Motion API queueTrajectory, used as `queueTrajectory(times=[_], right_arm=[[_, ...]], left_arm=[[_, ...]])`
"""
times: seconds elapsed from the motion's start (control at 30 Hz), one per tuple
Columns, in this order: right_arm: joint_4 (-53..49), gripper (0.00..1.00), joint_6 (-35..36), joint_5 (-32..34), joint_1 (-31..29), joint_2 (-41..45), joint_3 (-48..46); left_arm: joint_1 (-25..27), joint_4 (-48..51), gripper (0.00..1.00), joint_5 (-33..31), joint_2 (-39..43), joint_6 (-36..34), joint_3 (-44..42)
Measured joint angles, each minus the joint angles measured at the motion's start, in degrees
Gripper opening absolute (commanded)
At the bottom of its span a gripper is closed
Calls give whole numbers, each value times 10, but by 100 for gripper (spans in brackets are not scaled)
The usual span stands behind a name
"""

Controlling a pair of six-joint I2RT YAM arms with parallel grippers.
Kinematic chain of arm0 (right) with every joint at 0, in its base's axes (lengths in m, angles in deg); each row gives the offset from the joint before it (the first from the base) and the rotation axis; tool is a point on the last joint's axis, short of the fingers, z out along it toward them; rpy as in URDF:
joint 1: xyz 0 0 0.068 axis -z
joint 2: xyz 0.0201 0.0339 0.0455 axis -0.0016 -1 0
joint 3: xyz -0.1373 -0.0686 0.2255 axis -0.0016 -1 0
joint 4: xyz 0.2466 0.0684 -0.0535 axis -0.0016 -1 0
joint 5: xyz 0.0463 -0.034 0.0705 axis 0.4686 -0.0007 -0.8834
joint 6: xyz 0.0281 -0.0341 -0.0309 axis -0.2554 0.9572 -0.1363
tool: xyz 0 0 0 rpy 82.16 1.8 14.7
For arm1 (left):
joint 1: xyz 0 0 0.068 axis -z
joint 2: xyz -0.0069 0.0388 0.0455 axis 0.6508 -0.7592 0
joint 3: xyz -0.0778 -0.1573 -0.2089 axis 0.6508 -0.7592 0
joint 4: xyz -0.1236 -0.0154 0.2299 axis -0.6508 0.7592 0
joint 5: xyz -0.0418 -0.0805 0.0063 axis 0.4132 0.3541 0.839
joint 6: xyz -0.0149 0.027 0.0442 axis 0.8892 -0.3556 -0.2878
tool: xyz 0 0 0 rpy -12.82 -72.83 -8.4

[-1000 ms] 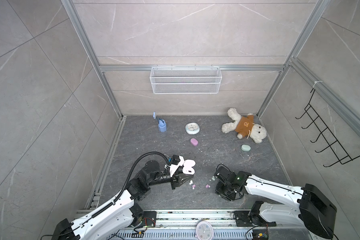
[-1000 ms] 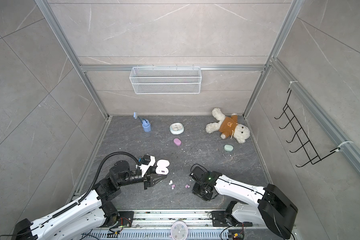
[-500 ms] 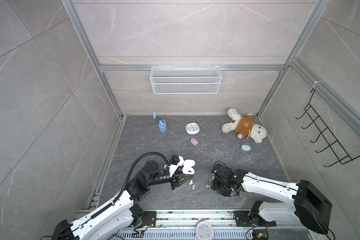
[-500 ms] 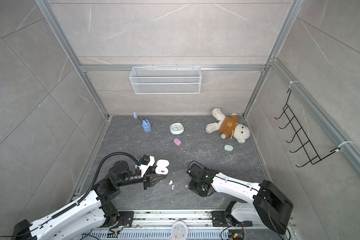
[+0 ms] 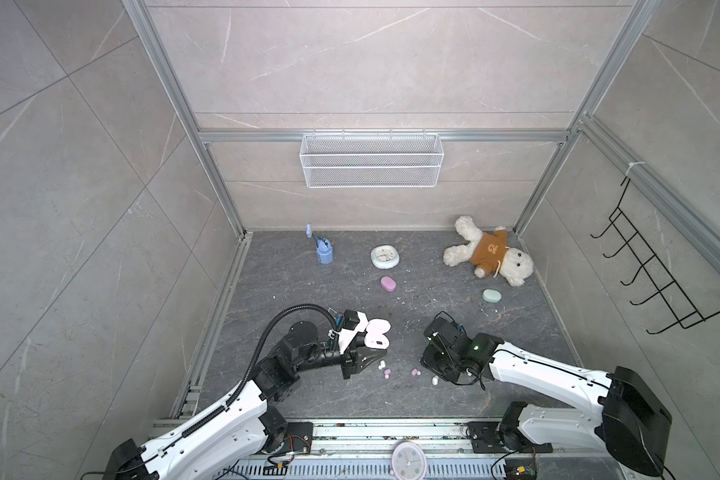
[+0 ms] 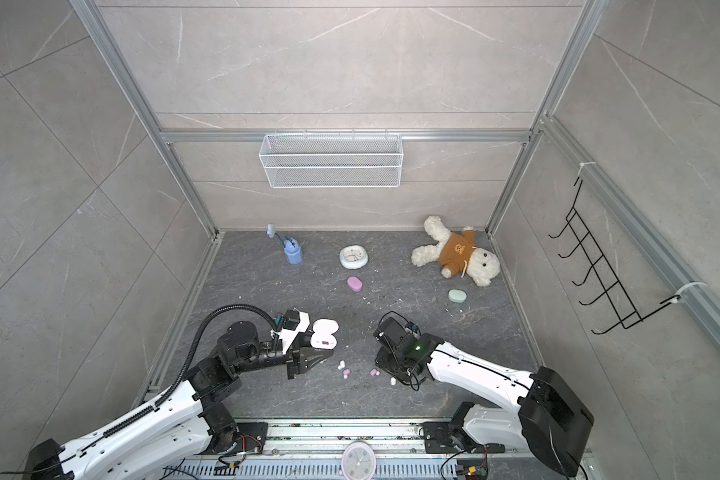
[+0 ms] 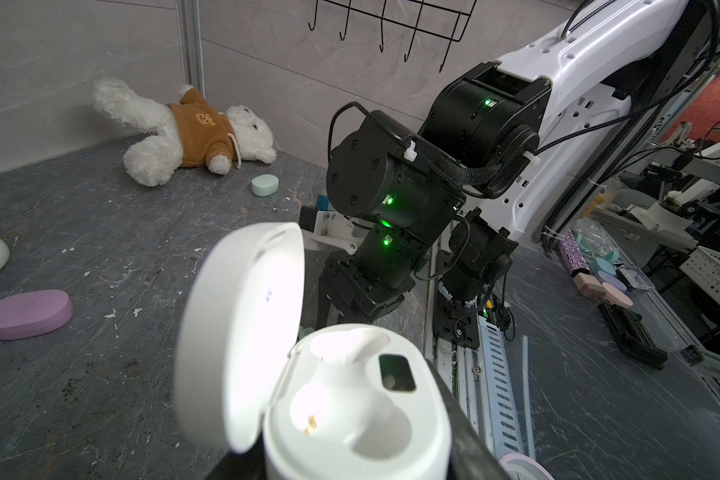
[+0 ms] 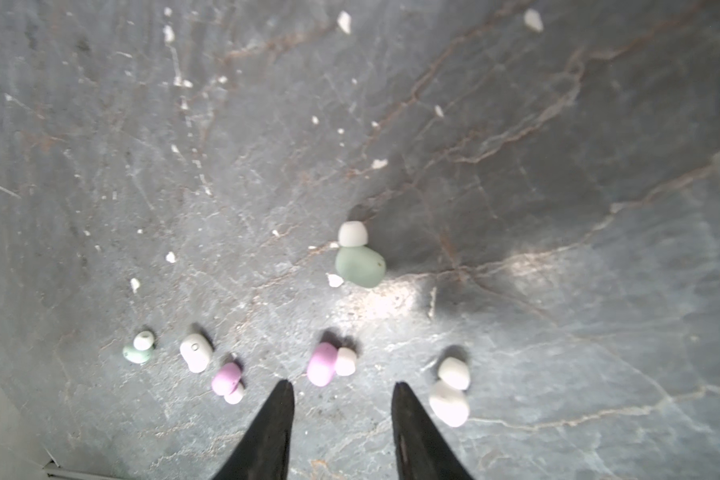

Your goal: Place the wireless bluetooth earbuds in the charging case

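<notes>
Your left fingers (image 7: 468,436) clamp the open charging case (image 7: 350,415); your right fingers (image 8: 267,436) stand apart, earbuds (image 8: 321,363) just beyond their tips, likely light and slick, so pinch one across its body.

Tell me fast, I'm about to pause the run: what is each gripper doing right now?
Left gripper: closed, holding the open white charging case.
Right gripper: open, holding nothing, just above the loose earbuds.
</notes>
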Motion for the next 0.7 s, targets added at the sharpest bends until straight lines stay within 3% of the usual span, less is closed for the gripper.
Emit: queueTrajectory(times=[0.17, 0.43, 0.7], right_arm=[[-64, 45, 24, -5, 0, -6, 40], [-65, 41, 9, -42, -19, -5, -14], [-96, 40, 38, -26, -24, -43, -6]], left_arm=[[0, 1, 27, -1, 2, 0, 0], [0, 0, 27, -2, 3, 0, 0], [0, 2, 27, -3, 3, 0, 0]])
